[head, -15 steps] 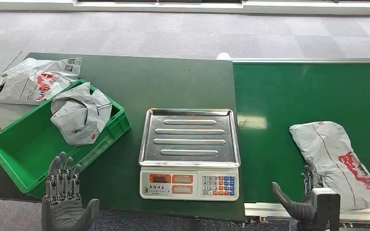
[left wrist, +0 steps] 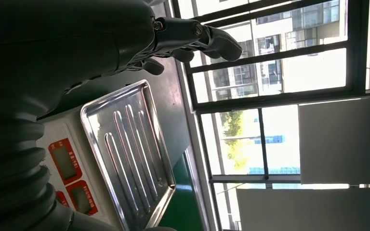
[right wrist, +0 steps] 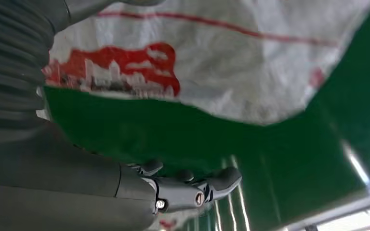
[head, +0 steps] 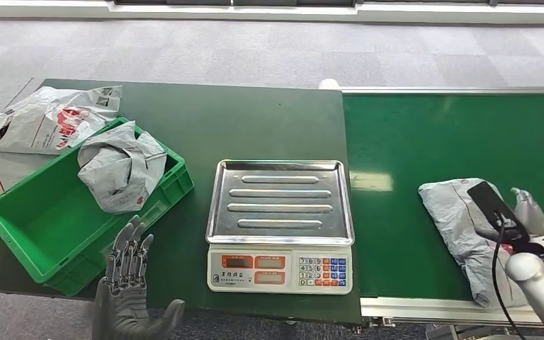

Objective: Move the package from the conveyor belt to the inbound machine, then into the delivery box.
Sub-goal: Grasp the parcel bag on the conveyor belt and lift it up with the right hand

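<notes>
Package (head: pixel 464 227) lying flat on green belt (head: pixel 411 142), near its front edge, grey with red print. Right hand (head: pixel 528 216) over package's right side, fingers (right wrist: pixel 192 185) spread, gripping nothing. Left hand (head: pixel 129 280) raised before table edge, fingers apart, empty. Scale (head: pixel 280 227) between, tray bare. Green bin (head: pixel 35 227) to the left, one grey bag (head: pixel 120 173) inside.

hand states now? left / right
Left hand: open, fingers spread, holding nothing, near the green bin.
Right hand: over the grey package on the conveyor belt; grip cannot be told.
</notes>
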You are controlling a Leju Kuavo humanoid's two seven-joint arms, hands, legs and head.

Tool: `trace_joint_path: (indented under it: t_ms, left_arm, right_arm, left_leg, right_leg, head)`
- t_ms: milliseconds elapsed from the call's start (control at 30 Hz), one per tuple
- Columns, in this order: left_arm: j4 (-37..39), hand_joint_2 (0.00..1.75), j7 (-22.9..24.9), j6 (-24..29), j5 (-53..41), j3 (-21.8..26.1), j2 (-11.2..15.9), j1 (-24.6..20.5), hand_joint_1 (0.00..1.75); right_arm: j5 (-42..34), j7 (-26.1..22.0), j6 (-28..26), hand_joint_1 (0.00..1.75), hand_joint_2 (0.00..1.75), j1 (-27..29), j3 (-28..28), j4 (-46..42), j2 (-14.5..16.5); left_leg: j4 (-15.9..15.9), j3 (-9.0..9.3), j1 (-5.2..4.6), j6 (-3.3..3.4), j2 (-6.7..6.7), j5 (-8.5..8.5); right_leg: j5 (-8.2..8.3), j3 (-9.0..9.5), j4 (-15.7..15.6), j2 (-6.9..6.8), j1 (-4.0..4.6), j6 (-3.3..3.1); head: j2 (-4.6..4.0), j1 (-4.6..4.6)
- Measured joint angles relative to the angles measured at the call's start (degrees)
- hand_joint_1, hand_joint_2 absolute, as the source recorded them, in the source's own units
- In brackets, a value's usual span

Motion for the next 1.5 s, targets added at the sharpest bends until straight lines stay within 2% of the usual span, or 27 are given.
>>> trace_joint_path:
  t_ms: [100, 167, 267, 500, 533, 633, 667, 800, 967, 1033, 1200, 1333, 1500]
  left_arm:
    - [0.85, 1.75, 1.04, -3.11, 0.04, -0.19, 0.27, -0.19, 0.00]
    - [1.20, 1.75, 1.30, -4.75, 0.24, -0.10, 0.28, -0.14, 0.00]
    - [1.47, 1.75, 1.51, -5.64, 0.41, 0.11, 0.30, -0.08, 0.00]
    - [1.52, 1.75, 1.75, -5.82, 0.44, 0.21, 0.30, 0.02, 0.00]
    - [1.52, 1.75, 1.75, -5.90, 0.44, 0.22, 0.30, 0.04, 0.00]
    - [1.48, 1.75, 1.76, -7.31, 0.14, 0.90, 0.03, 0.52, 0.00]
    - [1.38, 1.75, 1.81, -8.08, -0.13, 1.49, -0.25, 0.88, 0.00]
    - [0.22, 1.75, 2.45, -11.23, -1.90, 4.68, -2.22, 2.72, 0.00]
    - [-2.57, 1.75, 2.76, -14.71, -4.03, 10.02, -5.64, 5.76, 0.00]
    - [-3.77, 1.75, 2.63, -16.72, -4.52, 12.14, -6.95, 6.76, 0.00]
    - [-5.46, 1.75, 1.60, -19.86, -4.74, 16.54, -9.29, 8.64, 0.00]
    - [-5.85, 1.75, 1.09, -20.07, -4.80, 18.20, -10.25, 9.38, 0.00]
    - [-6.07, 1.75, 0.57, -19.35, -4.93, 18.88, -10.71, 9.78, 0.00]
  right_arm:
    - [1.16, 8.12, 13.96, 0.00, 1.75, -3.85, 3.45, 9.81, 4.10]
    - [1.28, 10.51, 19.91, 0.00, 1.75, -5.70, 4.74, 13.95, 5.80]
    - [1.29, 11.12, 21.72, 0.00, 1.75, -8.09, 5.84, 17.98, 7.40]
    - [1.28, 11.13, 22.24, 0.00, 1.75, -10.47, 7.00, 22.19, 9.18]
    - [1.26, 11.08, 22.47, 0.11, 1.75, -10.62, 7.03, 22.47, 9.32]
    - [1.06, 9.95, 24.43, 1.42, 1.75, -10.92, 7.07, 23.06, 9.71]
    - [1.16, 9.17, 25.23, 1.75, 1.75, -10.95, 7.07, 23.15, 9.83]
    - [4.43, 7.06, 25.43, 1.75, 1.75, -11.38, 7.06, 23.22, 10.72]
    - [10.66, 6.01, 15.48, 1.75, 1.75, -11.65, 6.24, 21.22, 13.08]
    - [14.27, 6.24, 13.73, 1.75, 1.75, -11.01, 4.53, 17.66, 13.61]
    - [23.63, 7.23, 17.90, 1.75, 1.75, -7.20, -3.70, 5.45, 13.76]
    - [25.58, 7.19, 19.14, 1.75, 1.75, -4.95, -9.07, -0.39, 13.81]
    - [27.67, 6.76, 19.85, 1.75, 1.75, -3.74, -12.49, -3.43, 14.10]
  left_leg:
    - [-0.03, -0.08, 0.01, -0.06, -0.24, 0.05]
    - [-0.04, -0.07, 0.06, -0.08, -0.30, 0.03]
    - [-0.03, 0.00, 0.19, -0.12, -0.32, -0.06]
    - [0.09, 0.03, 0.23, 0.01, -0.46, -0.09]
    - [0.11, 0.03, 0.23, 0.02, -0.49, -0.09]
    - [0.14, 0.08, 0.24, 0.03, -0.51, -0.09]
    - [0.14, 0.09, 0.24, 0.04, -0.50, -0.10]
    - [0.14, -0.09, 0.24, 0.10, -0.39, -0.32]
    - [0.13, -0.12, 0.23, 0.02, -0.23, -0.28]
    - [0.13, -0.02, 0.23, 0.01, -0.25, -0.15]
    - [0.11, -0.11, 0.24, -0.04, -0.73, 0.04]
    - [0.10, -0.27, 0.24, -0.03, -0.78, 0.02]
    - [0.10, -0.30, 0.23, 0.00, -0.77, 0.01]
  right_leg:
    - [-0.04, -0.03, 0.01, -0.17, 0.05, -0.04]
    - [-0.10, 0.01, 0.01, -0.23, 0.12, -0.10]
    - [-0.20, 0.15, -0.01, -0.27, 0.25, -0.15]
    - [-0.22, 0.37, -0.08, -0.45, 0.21, -0.05]
    - [-0.22, 0.40, -0.09, -0.48, 0.21, -0.04]
    - [-0.19, 0.51, -0.12, -0.49, 0.23, 0.00]
    - [-0.19, 0.57, -0.15, -0.48, 0.25, 0.00]
    - [-0.25, 0.81, -0.23, -0.37, 0.28, 0.03]
    - [-0.17, 0.67, -0.22, -0.17, 0.27, -0.01]
    - [-0.12, 0.51, -0.21, -0.20, 0.26, -0.03]
    - [-0.10, 0.32, -0.19, -0.67, 0.27, -0.04]
    - [-0.15, 0.22, -0.19, -0.75, 0.25, -0.04]
    - [-0.15, 0.19, -0.19, -0.75, 0.21, -0.02]
  head:
    - [0.00, 0.00]
    - [0.00, 0.00]
    - [0.00, -0.01]
    - [0.00, -0.01]
    - [0.00, -0.01]
    - [0.00, 0.00]
    - [0.00, 0.00]
    - [0.00, 0.00]
    - [0.00, 0.00]
    - [0.00, -0.01]
    - [0.00, -0.01]
    - [0.00, 0.00]
    - [0.00, -0.01]
